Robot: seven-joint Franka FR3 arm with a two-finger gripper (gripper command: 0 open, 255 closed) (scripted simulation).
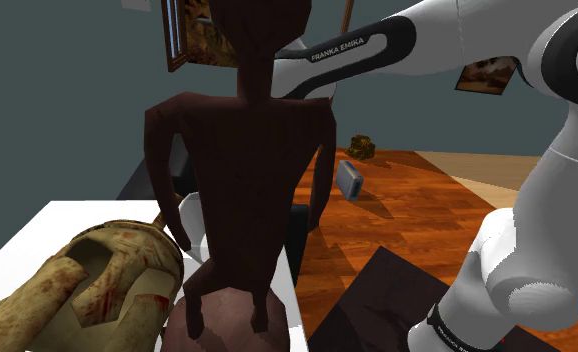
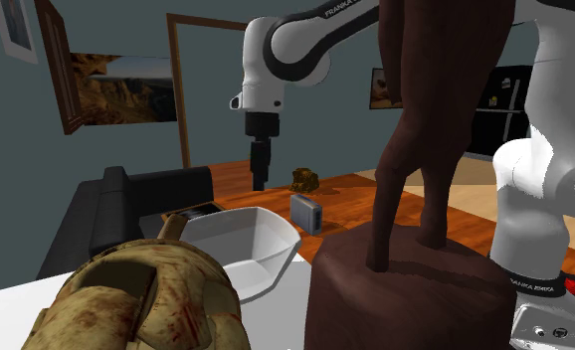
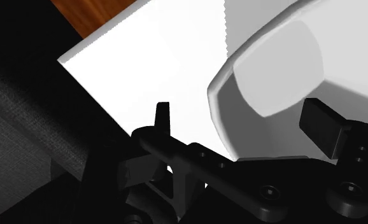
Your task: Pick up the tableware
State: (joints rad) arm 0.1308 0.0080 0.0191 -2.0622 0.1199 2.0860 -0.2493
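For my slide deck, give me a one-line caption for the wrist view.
Open pincer poised over the rim of a white bowl on a white table.

On the table (image 2: 17, 283), the bowl (image 2: 244, 244) sits between a rounded object (image 2: 146, 298) and the statue (image 2: 415, 149). A sofa (image 2: 126, 204) stands behind the table.

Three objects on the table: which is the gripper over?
The white bowl: its rim lies between the fingers of the open gripper in the wrist view. The dark brown statue and mottled tan object stand apart.
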